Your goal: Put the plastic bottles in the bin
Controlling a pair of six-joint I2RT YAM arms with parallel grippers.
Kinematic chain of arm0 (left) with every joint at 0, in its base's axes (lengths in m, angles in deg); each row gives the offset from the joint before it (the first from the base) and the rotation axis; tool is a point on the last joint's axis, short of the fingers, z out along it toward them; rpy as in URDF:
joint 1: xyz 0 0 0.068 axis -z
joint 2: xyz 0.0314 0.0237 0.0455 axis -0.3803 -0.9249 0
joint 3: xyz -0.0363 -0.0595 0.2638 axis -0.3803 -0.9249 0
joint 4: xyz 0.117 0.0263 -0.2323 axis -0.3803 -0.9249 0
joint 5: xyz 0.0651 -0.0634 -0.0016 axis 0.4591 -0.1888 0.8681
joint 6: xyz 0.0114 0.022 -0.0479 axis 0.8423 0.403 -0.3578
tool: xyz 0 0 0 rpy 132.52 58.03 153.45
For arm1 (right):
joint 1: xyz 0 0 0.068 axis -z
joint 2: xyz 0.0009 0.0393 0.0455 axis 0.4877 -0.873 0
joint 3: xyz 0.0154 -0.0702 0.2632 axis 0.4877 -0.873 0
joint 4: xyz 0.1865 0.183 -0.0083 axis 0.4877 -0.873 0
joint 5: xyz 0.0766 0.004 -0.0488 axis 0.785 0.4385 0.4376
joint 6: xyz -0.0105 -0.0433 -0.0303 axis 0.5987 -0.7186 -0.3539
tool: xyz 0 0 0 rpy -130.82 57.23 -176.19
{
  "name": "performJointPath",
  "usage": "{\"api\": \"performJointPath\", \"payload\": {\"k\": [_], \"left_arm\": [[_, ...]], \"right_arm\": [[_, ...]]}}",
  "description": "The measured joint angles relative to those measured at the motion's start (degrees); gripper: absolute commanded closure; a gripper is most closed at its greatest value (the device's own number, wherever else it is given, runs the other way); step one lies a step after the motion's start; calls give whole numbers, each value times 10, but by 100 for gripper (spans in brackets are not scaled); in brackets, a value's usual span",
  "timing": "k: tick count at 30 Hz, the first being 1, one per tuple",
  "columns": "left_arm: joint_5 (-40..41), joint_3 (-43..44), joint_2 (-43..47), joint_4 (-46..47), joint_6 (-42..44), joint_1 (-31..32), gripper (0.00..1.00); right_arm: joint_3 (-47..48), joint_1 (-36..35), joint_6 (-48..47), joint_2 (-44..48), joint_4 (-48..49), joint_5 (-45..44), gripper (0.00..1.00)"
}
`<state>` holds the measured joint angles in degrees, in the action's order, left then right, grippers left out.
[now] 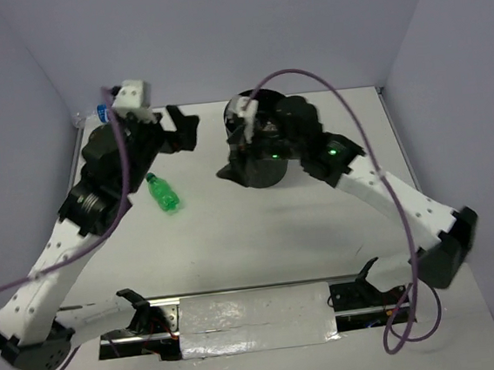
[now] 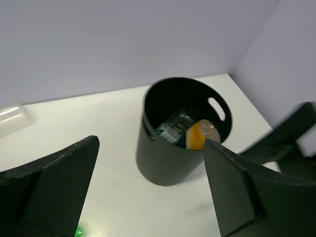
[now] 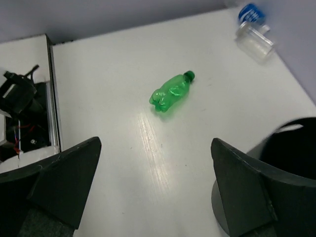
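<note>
Green bottle [image 1: 163, 193] lies near left hand [image 1: 182, 128] (untouched).

Clear bottle [image 2: 11, 118] cut off at left edge.

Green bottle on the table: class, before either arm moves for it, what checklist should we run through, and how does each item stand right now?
1. Green bottle lying free on the table, nothing touching it: ok.
2. Left gripper open and empty: ok.
3. Right gripper open and empty: ok.
4. Bin upright, with room above the orange bottle and clear bottle inside: ok.
5. Way to the bin's mouth free: not ok; in the top view the right arm crosses over it.
6. Which arm reaches the blue-capped bottle at the far left edge: the left.
</note>
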<state>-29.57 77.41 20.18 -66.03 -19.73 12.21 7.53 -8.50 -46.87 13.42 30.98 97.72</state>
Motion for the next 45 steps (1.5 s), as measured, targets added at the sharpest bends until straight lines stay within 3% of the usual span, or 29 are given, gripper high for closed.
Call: {"api": "performJointPath", "payload": {"k": [8,14,21,33,35,42,45], "left_arm": [[130,-258,282,45,30,-22,0],[201,-360,365,75,63,-30,0],[199,-399,401,82,62,-66,0],[136,-399,402,86,43,-121,1],[131,-399,403,86,43,-123,1],[120,-399,403,87,42,-124,1],[118,-399,403,87,42,-125,1]], "right_arm": [[274,-129,42,-346,-99,-150,0],[474,-161,138,-557,-157,-241,0],[525,-170,205,-648,-161,-293,0],[562,-169,278,-742,-154,-272,4],[569,-169,289,-752,-152,-268,9],[573,-166,315,-767,-143,-236,57],[566,-163,316,-765,-127,-217,69]]}}
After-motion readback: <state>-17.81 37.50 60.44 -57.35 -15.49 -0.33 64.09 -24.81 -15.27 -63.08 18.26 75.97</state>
